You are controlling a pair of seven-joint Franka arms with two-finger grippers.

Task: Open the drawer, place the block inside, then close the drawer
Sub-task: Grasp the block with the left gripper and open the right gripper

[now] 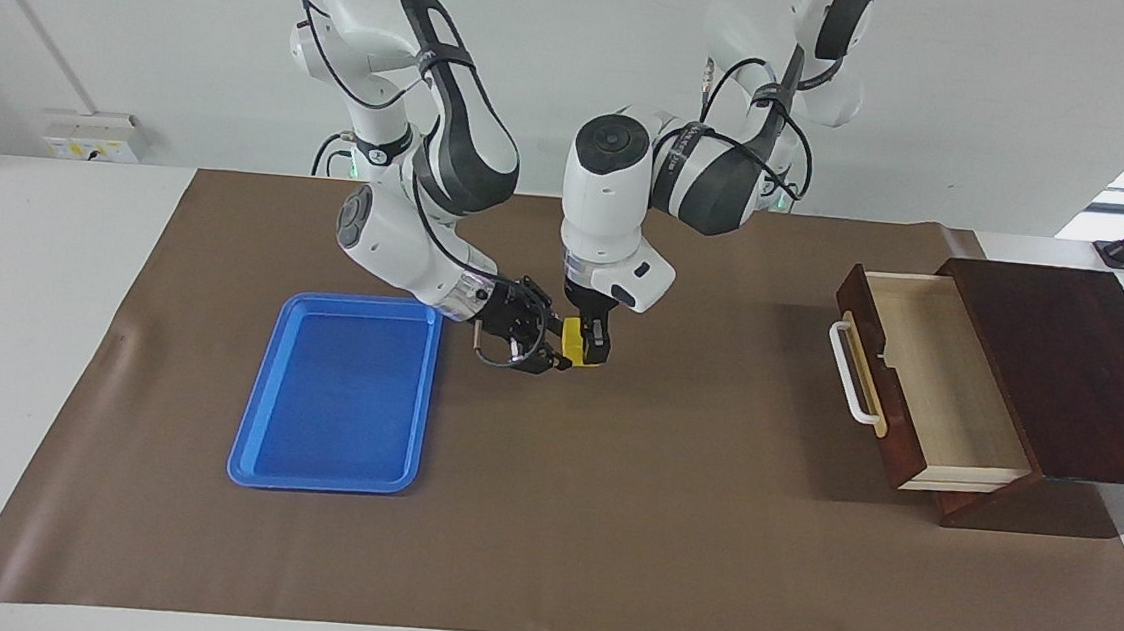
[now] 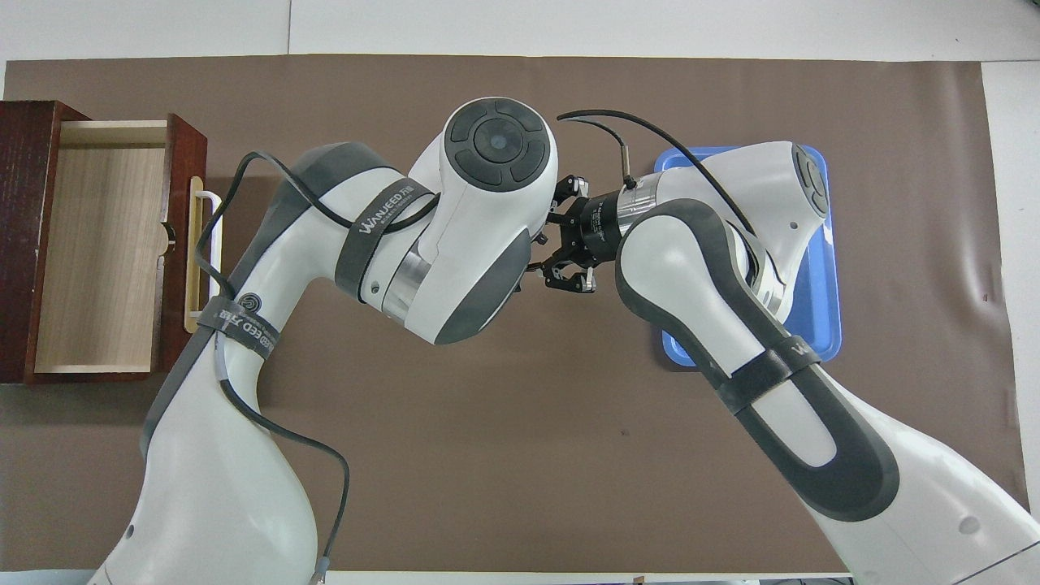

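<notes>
Above the mat (image 1: 606, 520) — one block (image 1: 575, 343), right hand (image 1: 588, 346) (image 1: 547, 352) clamped on it, left hand closing.

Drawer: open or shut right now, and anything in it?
Open. The drawer is pulled well out of the box, its light wood floor exposed in both views. Empty: the block is still over the mat.

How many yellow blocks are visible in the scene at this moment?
1. The yellow block is above the brown mat, beside the blue tray, held by the right claw, the left claw closing on it. The open drawer shows none.
</notes>
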